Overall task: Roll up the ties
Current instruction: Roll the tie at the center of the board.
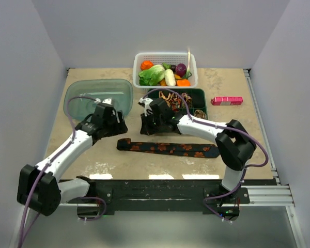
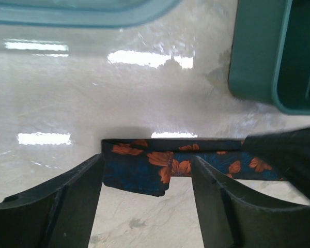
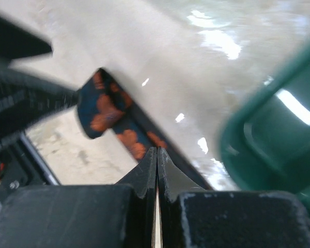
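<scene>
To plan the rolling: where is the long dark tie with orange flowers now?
In the top view the long tie lies flat, stretched left to right in front of the green tray; its left end is close to the open left gripper.

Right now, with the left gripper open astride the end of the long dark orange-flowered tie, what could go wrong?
The left gripper is open and holds nothing, so the long dark flowered tie may unfold where its end looks folded.
The shut right gripper hovers close by; the two could collide.
The dark green tray nearby could get bumped.
</scene>
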You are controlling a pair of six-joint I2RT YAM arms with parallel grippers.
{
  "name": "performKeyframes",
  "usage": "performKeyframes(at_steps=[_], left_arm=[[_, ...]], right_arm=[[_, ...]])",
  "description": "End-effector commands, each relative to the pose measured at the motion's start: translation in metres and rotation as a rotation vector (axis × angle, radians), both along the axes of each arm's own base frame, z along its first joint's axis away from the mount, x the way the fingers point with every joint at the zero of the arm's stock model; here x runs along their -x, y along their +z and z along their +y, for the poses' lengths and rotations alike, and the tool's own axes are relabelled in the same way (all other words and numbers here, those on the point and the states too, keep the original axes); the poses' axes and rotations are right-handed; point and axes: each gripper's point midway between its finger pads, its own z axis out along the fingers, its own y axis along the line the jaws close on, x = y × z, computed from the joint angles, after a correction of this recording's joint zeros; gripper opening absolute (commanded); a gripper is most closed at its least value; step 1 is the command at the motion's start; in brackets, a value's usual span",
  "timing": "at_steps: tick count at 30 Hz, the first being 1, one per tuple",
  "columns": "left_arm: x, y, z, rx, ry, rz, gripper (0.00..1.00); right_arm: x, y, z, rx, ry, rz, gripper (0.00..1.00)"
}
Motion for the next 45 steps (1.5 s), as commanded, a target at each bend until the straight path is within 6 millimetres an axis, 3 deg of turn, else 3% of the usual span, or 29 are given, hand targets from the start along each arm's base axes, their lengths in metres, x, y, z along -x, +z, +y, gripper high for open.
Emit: performKeyframes(at_steps=[1, 3, 6, 8, 12, 21, 31, 40, 45], left_arm=[[-0.009, 0.024, 0.01, 0.16, -0.006, -0.094, 0.78], [-0.01, 0.03, 0.016, 0.219, 0.003, -0.124, 0.81], [-0.001, 0.018, 0.027, 0.348, 0.007, -0.105, 0.83], [0.001, 0.019, 0.029, 0.435, -0.011, -0.115, 0.84], [0.013, -0.001, 0.034, 0.564, 0.007, -0.075, 0.84], [0.023, -0.027, 0.033, 0.627, 0.054, -0.04, 0.84], [0.021, -0.04, 0.042, 0.581, 0.121, -0.045, 0.81], [0.025, -0.059, 0.024, 0.537, 0.075, -0.008, 0.78], [0.028, -0.069, 0.012, 0.539, 0.044, 0.015, 0.68]], right_arm=[[0.015, 0.038, 0.045, -0.098, 0.117, -0.078, 0.0], [0.024, 0.043, 0.061, -0.116, 0.157, -0.084, 0.0], [0.033, 0.04, 0.078, -0.126, 0.198, -0.074, 0.0], [0.034, 0.033, 0.084, -0.121, 0.209, -0.063, 0.0], [0.034, 0.017, 0.089, -0.101, 0.213, -0.048, 0.0], [0.034, -0.008, 0.077, -0.04, 0.189, -0.042, 0.0], [0.04, -0.044, 0.061, 0.027, 0.175, -0.011, 0.0], [0.043, -0.067, 0.053, 0.069, 0.167, 0.009, 0.0], [0.043, -0.07, 0.051, 0.078, 0.16, 0.01, 0.0]])
